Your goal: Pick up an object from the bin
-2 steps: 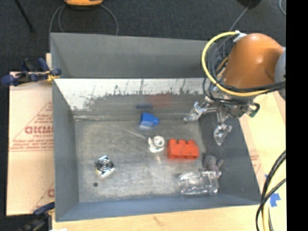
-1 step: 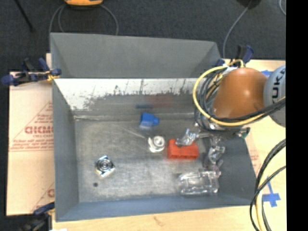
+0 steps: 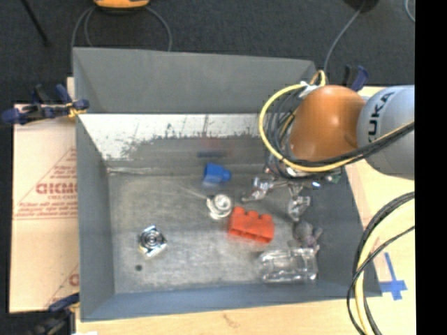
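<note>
The arm (image 3: 387,128) reaches in from the right, and its orange cover (image 3: 325,121) sits directly above the gripper (image 3: 279,195). Yellow and black cables (image 3: 267,121) loop round the wrist. The two metal fingers (image 3: 260,187) point downward, spread apart.

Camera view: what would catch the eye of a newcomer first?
The arm's orange wrist cover at the right of the bin stands out most, with the open gripper just beneath it. Next comes the orange-red block right of the bin's middle, then a small blue block near the back wall.
</note>
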You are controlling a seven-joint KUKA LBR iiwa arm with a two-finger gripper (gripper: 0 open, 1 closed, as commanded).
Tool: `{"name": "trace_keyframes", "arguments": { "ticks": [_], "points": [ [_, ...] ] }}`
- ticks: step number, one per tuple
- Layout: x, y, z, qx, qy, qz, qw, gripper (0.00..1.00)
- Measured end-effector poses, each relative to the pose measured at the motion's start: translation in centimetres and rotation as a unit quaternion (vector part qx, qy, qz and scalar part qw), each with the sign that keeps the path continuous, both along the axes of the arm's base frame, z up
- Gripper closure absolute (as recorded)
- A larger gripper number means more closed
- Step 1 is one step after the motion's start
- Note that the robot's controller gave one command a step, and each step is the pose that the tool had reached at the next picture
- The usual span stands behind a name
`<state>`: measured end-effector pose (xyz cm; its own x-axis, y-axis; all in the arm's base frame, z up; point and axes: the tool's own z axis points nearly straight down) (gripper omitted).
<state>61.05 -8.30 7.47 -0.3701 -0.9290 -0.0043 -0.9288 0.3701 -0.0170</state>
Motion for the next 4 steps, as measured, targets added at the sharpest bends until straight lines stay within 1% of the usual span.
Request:
{"name": "trace_keyframes", "arguments": {
  "ticks": [1, 2, 3, 4],
  "points": [
    [-4.6, 6.9, 2.3, 0.000, 0.0081, 0.217, 0.9761, 0.00],
    [-6.4, 4.8, 0.1, 0.001, -0.0054, 0.360, 0.9331, 0.00],
    [-6.4, 5.0, 0.2, 0.002, -0.0054, 0.359, 0.9334, 1.00],
    [-7.4, 3.8, 16.8, -0.004, 0.0048, 0.367, 0.9303, 1.00]
  ]
}}
